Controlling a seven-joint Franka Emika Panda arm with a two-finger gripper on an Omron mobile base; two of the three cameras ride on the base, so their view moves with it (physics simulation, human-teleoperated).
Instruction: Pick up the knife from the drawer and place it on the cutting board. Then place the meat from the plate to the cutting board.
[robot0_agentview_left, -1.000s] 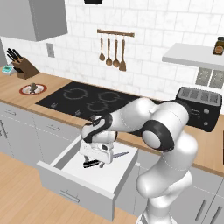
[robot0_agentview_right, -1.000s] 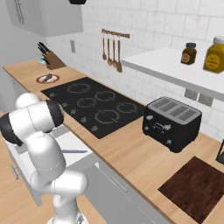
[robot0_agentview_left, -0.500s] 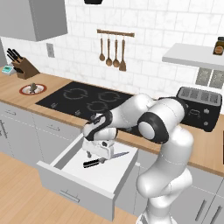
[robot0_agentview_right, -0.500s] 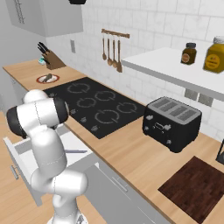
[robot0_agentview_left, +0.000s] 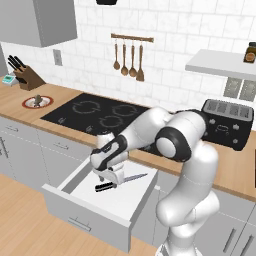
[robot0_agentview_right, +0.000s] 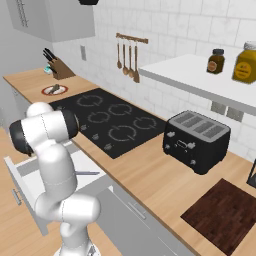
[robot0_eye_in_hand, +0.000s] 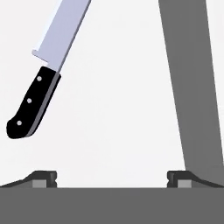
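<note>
knife (robot0_agentview_left: 120, 181) lies flat on the white floor of the open drawer (robot0_agentview_left: 85, 200), black handle toward the drawer's front left, silver blade running back and right toward the worktop (robot0_agentview_left: 235, 167). seen from the hand, the knife (robot0_eye_in_hand: 46, 72) slants from its handle at lower left up to the blade, whose tip is cut off by the top edge; three pale rivets dot the handle.

end effector (robot0_agentview_left: 111, 176) hangs just over the handle end with its jaws spread wide and nothing between them; in the hand view the knife sits left of the gap between the fingertips (robot0_eye_in_hand: 43, 178), not inside it. whether a fingertip touches the handle cannot be told.

cutting board (robot0_agentview_right: 225, 215) lies far right on the worktop, beyond the toaster (robot0_agentview_right: 196, 140), its right end cut off. meat (robot0_agentview_left: 37, 99) sits on the plate (robot0_agentview_left: 28, 104) at the far left, near the knife block (robot0_agentview_left: 27, 75).

jars (robot0_agentview_right: 247, 62) on the shelf carry labels too small to read. the arm hides most of the drawer in the right base view.
</note>
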